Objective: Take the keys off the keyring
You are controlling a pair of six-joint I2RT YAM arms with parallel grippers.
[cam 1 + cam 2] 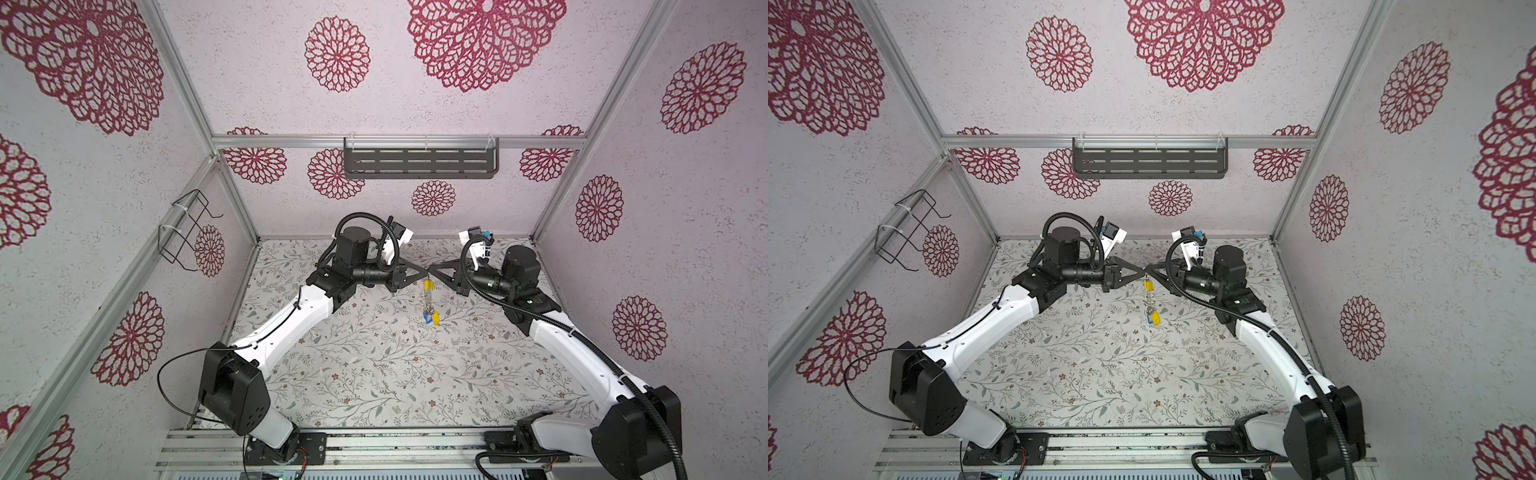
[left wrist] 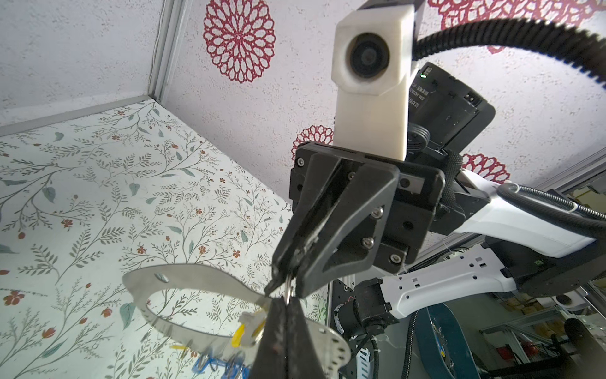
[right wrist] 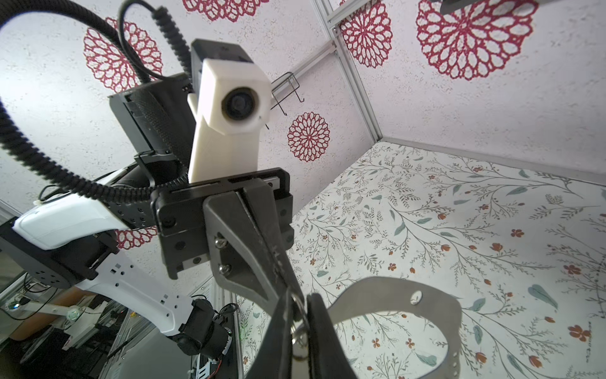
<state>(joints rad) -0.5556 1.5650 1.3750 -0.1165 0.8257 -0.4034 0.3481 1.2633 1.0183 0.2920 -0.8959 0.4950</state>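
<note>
Admittedly, blurred keys (image 2: 238,334) sit partly cut off beneath the keyring (image 2: 183,279).

Small white print on the right arm's black motor housing (image 2: 420,98), too blurred to read, no other text legible

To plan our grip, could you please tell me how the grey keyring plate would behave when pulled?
The keyring is probably stiff: its thin metal arc holds its shape while hanging. Its surface looks smooth, perhaps slippery. The keys dangle from it, so it would likely swing.
</note>
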